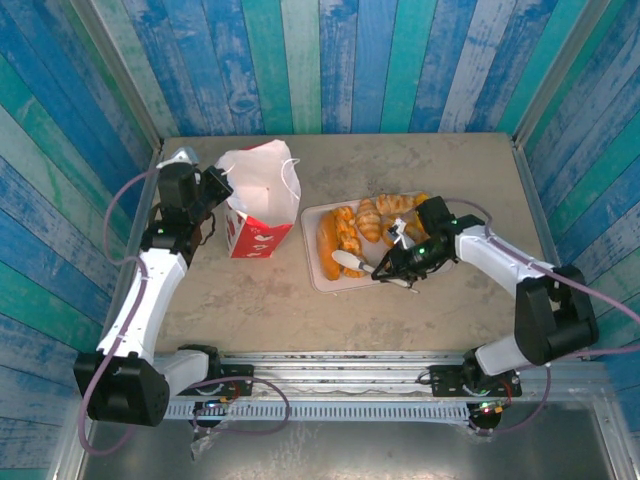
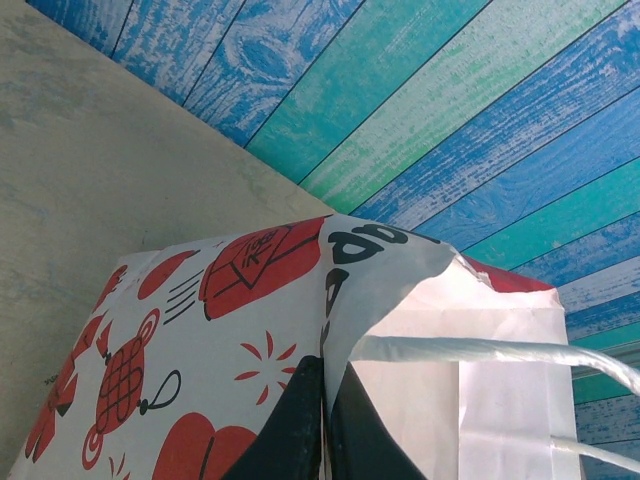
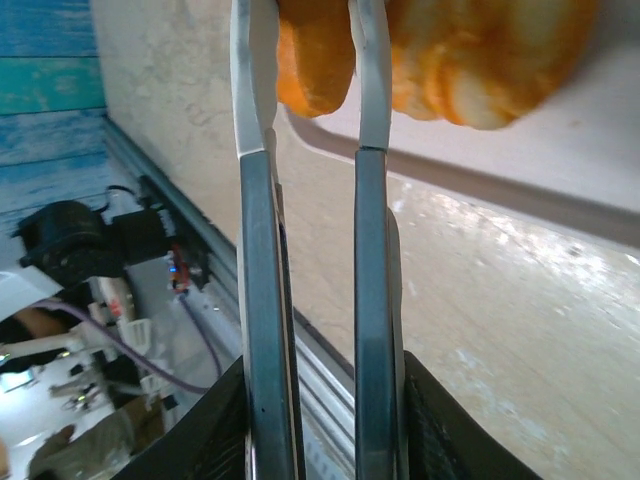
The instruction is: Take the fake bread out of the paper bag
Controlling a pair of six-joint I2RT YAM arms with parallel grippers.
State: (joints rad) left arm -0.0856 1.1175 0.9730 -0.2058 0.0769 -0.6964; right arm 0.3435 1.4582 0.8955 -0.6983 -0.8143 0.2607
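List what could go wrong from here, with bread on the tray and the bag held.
1. The tongs in the right gripper straddle the orange loaf close to the tray rim. Pulling back might drag the loaf off the edge.
2. The left gripper pinches only the thin rim of the paper bag. A tug could tear or tip it.

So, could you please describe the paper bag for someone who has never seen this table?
On the sandy table, look at the back left, to the left of the pale tray of toy bread. The paper bag stands there upright, its rim pinched by the left gripper. It alone is red and white, with printed figures and thin white handles.
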